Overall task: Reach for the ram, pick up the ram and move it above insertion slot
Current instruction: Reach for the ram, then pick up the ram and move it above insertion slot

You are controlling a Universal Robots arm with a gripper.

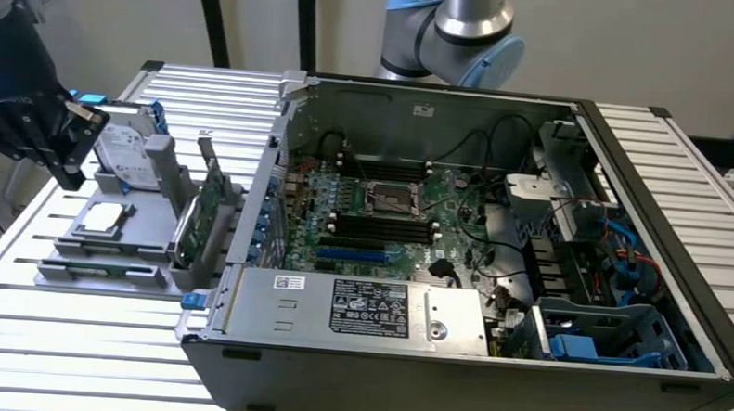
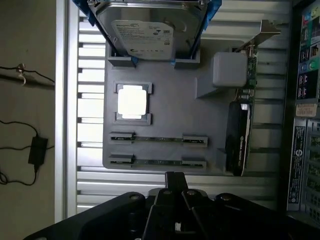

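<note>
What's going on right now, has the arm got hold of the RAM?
Not yet. The gripper hangs near the grey parts tray beside the open computer case. One RAM stick and a second RAM stick both lie in their holders on the tray, untouched, alongside a hard drive, a CPU and an expansion card.
</note>
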